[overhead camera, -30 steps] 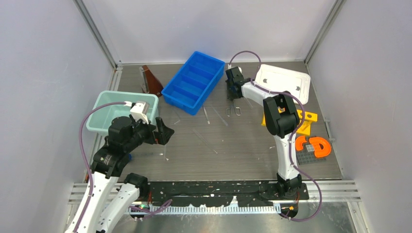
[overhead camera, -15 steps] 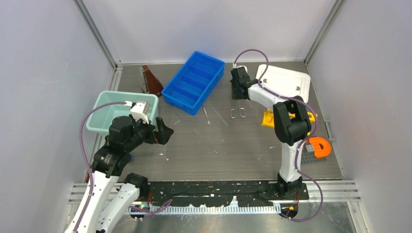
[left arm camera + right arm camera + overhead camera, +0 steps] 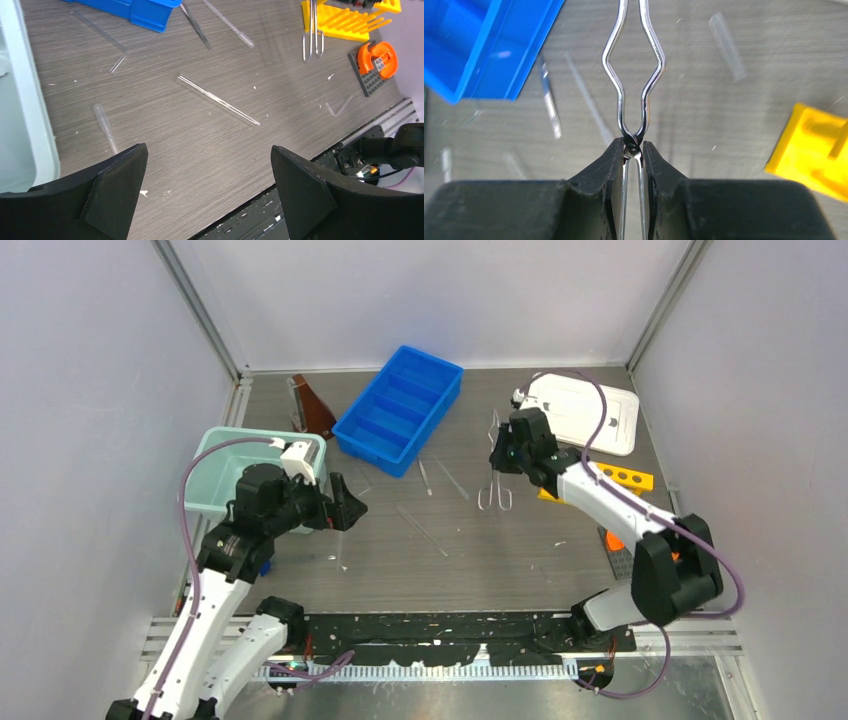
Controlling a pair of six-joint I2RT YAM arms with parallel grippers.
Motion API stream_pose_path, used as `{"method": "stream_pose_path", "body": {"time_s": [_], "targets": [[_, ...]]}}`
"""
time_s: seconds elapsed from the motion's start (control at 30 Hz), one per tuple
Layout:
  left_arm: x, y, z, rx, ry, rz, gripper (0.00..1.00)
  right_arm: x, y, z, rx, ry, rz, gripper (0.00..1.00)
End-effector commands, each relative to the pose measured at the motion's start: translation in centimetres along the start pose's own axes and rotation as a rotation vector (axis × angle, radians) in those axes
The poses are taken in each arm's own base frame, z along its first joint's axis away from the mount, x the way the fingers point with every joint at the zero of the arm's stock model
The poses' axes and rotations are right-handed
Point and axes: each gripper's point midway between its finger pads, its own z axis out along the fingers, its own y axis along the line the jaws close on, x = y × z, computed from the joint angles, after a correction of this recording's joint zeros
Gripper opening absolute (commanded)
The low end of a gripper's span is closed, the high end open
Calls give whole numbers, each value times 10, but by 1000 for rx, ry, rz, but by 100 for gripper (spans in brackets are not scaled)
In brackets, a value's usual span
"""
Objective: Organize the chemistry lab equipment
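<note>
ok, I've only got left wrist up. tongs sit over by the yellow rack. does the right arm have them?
Observer: Yes. In the right wrist view, the right pincer is shut on the tongs, right where the two wires meet.
Operator: anything in the blue tray? I only see a corner.
Observer: From the top view, the blue tray shows nothing in any compartment.
Operator: and the lid?
Observer: The white lid lies flat at the far right corner, beyond the yellow rack.
</note>
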Motion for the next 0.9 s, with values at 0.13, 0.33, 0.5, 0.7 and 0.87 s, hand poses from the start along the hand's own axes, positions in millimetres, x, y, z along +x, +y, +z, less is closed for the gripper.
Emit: {"method": "stream_pose_path", "body": {"time_s": [0.13, 0.33, 0.5, 0.7, 0.87], "targets": [[-36, -42, 3, 172, -45, -108, 96, 26, 80, -59, -330, -81, 135, 6], [-37, -41, 15, 178, -27, -142, 94, 48, 132, -95, -531, -73, 167, 6], [-39, -50, 25, 245, -32, -196, 94, 54, 158, -111, -604, -80, 180, 6], [-43, -58, 40, 308, -26, -257, 90, 59, 187, -124, -646, -77, 149, 6], [-45, -63, 55, 328, -11, -273, 85, 61, 207, -135, -674, -78, 125, 6]]}}
